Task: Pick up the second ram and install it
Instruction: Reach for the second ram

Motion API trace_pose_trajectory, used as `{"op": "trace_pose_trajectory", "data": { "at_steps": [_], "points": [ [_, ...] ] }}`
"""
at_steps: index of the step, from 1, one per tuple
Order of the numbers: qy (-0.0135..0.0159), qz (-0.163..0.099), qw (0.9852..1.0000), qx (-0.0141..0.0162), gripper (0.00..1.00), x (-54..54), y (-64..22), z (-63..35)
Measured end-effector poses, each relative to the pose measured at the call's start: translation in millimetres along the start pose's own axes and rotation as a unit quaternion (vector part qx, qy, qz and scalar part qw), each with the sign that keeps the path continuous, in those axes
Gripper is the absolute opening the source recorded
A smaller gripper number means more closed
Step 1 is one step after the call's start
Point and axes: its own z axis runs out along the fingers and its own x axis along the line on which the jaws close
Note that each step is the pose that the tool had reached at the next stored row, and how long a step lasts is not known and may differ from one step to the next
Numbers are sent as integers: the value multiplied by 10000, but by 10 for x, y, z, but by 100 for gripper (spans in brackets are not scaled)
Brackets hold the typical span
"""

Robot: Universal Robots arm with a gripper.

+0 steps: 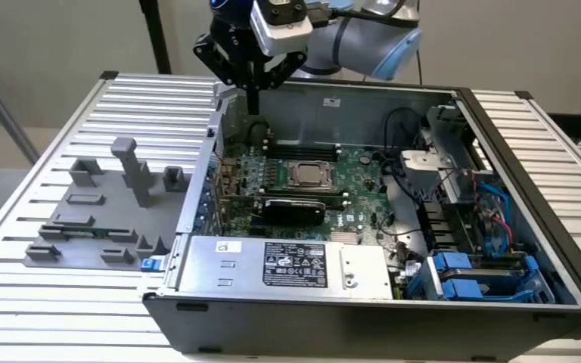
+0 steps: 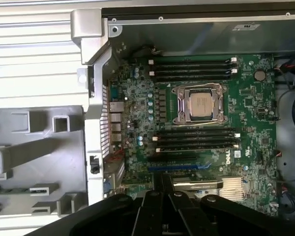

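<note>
- The gripper (image 1: 254, 106) hung over the far edge of the open computer case (image 1: 371, 327), near its corner at the exterior view's left. Its fingers were pressed together, with nothing seen between them.
- The second ram (image 1: 82, 231), a green stick, lay flat in the grey fixture tray (image 1: 69, 203) on the slatted table (image 1: 149, 98), outside the case and well apart from the gripper.
- In the wrist view, the gripper (image 2: 163, 183) was above the motherboard (image 2: 255, 113), whose silver processor (image 2: 202, 103) sat between two banks of dark memory slots (image 2: 191, 69).
</note>
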Motion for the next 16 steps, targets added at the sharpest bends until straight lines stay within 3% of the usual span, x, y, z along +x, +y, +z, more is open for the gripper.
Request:
{"op": "trace_pose_trajectory", "data": {
  "at_steps": [16],
  "points": [
    [0,0,10000,0,0,711,-229,-24]
  ]
}}
